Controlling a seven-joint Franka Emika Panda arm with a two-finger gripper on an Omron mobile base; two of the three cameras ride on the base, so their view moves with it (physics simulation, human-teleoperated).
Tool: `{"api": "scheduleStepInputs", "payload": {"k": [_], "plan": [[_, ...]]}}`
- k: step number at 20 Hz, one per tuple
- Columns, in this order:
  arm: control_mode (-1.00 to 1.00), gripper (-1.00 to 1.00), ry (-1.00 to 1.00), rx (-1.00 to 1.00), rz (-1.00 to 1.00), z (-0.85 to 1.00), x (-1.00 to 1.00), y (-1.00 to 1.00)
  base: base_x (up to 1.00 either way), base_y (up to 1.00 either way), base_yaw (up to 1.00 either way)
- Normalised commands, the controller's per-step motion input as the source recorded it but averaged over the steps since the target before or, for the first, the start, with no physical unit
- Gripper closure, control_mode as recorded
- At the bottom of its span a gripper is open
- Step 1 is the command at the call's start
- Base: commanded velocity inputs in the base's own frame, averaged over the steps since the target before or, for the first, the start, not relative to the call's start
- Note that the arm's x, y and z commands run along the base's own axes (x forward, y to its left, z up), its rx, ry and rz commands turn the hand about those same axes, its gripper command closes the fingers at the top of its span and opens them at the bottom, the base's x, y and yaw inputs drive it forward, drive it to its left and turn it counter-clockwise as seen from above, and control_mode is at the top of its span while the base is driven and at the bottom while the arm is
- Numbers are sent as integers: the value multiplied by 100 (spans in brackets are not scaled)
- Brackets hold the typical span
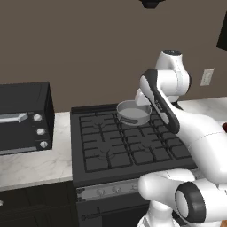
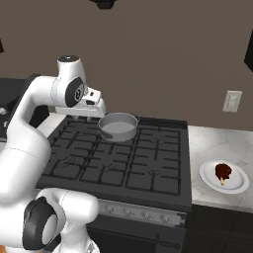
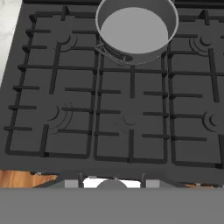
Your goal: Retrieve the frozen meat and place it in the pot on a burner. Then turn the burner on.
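The frozen meat [image 2: 223,171], a small reddish-brown drumstick, lies on a white plate [image 2: 236,185] on the counter to the right of the stove. The grey pot [image 2: 118,126] [image 1: 133,112] [image 3: 134,31] stands empty on the rear middle burner, with its short handle [image 3: 110,53] toward the stove's front. My gripper [image 2: 99,112] hovers high over the middle of the stove, far from the meat. It holds nothing and is open. A bare burner [image 3: 129,120] lies in front of the pot.
A black toaster oven [image 1: 24,117] stands on the marble counter [image 1: 35,166] left of the stove. The stove's knobs [image 2: 143,213] line its front panel. A wall outlet [image 2: 232,101] sits above the right counter. My own arm [image 1: 162,106] crosses the stove's right side in the left base view.
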Motion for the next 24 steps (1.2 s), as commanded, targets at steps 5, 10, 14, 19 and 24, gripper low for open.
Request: {"api": "scheduleStepInputs", "payload": {"k": [5, 10, 14, 19, 24], "plan": [[-100, -100, -1, 0, 0, 0, 1, -3, 0, 0, 0], [-100, -100, -3, 0, 0, -10, 0, -17, 0, 0, 0], [-100, -100, 0, 0, 0, -3, 3, -44, 0, 0, 0], [-100, -100, 1, -2, -3, 0, 10, -65, 0, 0, 0], [-100, -100, 5, 0, -5, 0, 13, -78, 0, 0, 0]]}}
